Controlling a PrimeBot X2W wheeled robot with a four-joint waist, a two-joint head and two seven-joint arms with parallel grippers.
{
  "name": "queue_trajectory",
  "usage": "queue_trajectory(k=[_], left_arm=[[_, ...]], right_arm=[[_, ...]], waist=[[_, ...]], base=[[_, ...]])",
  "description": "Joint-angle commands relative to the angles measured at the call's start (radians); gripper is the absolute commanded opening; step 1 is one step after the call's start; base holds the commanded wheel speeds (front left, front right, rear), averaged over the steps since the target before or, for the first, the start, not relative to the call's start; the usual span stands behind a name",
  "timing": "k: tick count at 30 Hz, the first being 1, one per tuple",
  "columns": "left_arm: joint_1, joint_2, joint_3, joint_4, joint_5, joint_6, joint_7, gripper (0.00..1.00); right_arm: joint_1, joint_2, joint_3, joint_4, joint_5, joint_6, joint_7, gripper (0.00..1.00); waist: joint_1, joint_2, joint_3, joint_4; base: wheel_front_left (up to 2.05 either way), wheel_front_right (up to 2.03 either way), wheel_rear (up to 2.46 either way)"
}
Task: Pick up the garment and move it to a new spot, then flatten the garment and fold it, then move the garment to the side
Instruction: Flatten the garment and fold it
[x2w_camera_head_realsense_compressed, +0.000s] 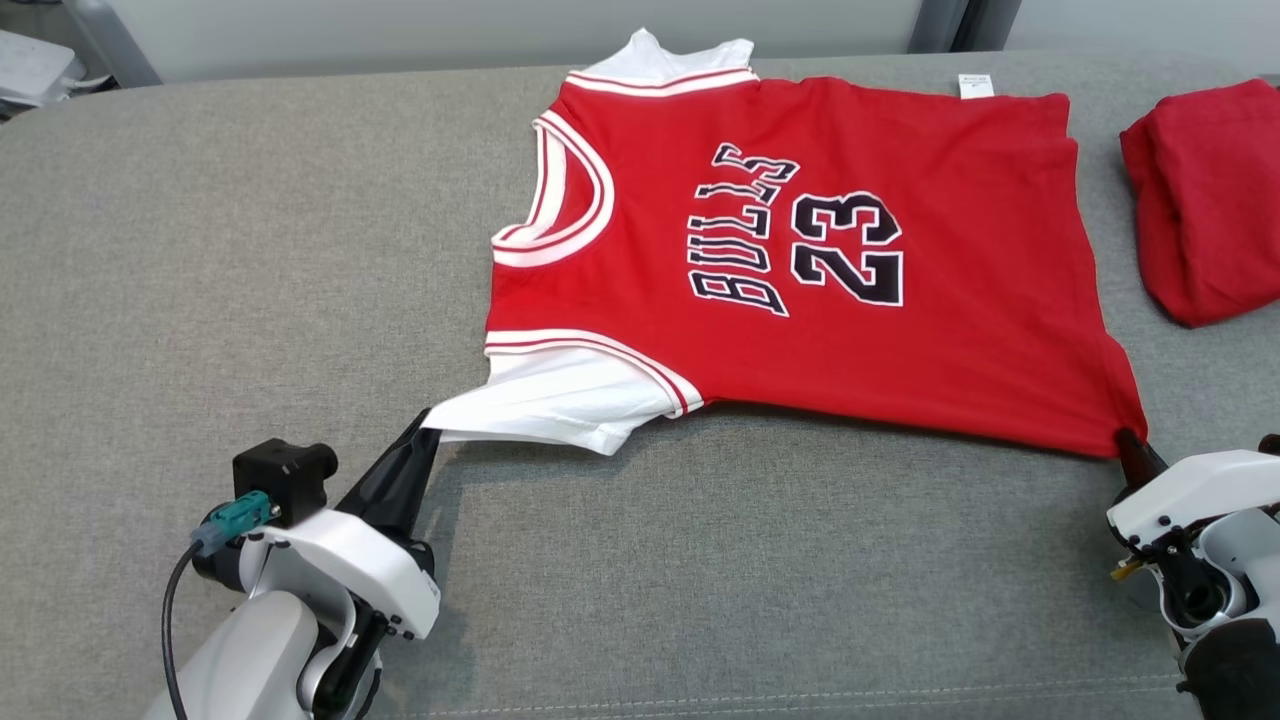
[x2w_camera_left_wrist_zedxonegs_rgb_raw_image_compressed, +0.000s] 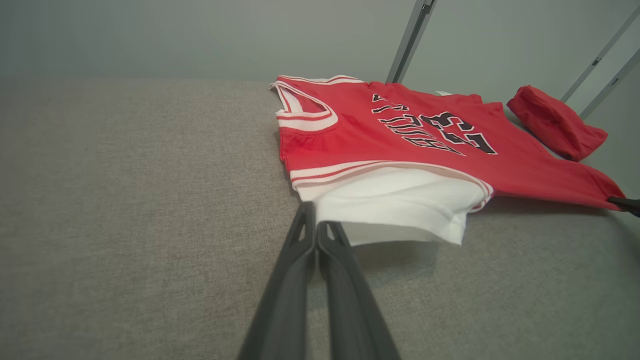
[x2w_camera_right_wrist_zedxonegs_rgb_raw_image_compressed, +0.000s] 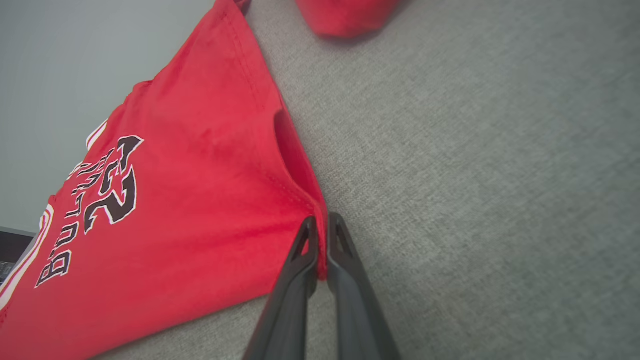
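- While spread flat, print up, red jersey (x2w_camera_head_realsense_compressed: 800, 300) lies mid grey cloth tabletop (x2w_camera_head_realsense_compressed: 250, 250).
- L pincer (x2w_camera_head_realsense_compressed: 427, 420) clamped tight on its white sleeve (x2w_camera_head_realsense_compressed: 560, 400) edge, near side.
- R pincer (x2w_camera_head_realsense_compressed: 1123, 437) pinched closed on red hem corner.
- Folded red cloth (x2w_camera_head_realsense_compressed: 1210, 200) nearby at R, not touching.

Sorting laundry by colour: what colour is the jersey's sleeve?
White sleeve, best in the head view.

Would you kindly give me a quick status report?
Left gripper shut on jersey sleeve. Right gripper shut on hem corner. Folded red cloth apart, far right.
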Motion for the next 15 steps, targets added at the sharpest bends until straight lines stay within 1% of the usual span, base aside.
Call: queue_trajectory(k=[1,5,8,12,15], left_arm=[[-0.003,0.048,0.040,-0.033,0.004,0.018,0.002,0.00],[0.025,0.061,0.049,-0.089,-0.003,0.039,0.004,0.00],[0.045,0.062,0.083,-0.174,-0.038,0.045,0.001,0.00],[0.065,0.097,0.141,-0.364,-0.097,0.057,0.020,0.00],[0.071,0.142,0.194,-0.550,-0.148,0.089,0.076,0.00]], right_arm=[[0.020,-0.022,0.021,-0.031,0.010,-0.002,-0.007,0.00],[0.035,-0.034,0.039,-0.080,0.019,-0.002,-0.028,0.00],[0.035,-0.049,0.039,-0.139,0.040,-0.002,-0.056,0.00],[0.027,-0.092,0.030,-0.254,0.064,-0.002,-0.081,0.00],[0.023,-0.126,0.000,-0.366,0.092,-0.002,-0.075,0.00]], waist=[[0.0000,0.0000,-0.012,0.000],[0.0000,0.0000,-0.035,0.004],[0.0000,0.0000,-0.066,0.005],[0.0000,0.0000,-0.128,0.004],[0.0000,0.0000,-0.187,-0.003]], base=[[0.00,0.00,0.00],[0.00,0.00,0.00],[0.00,0.00,0.00],[0.00,0.00,0.00],[0.00,0.00,0.00]])
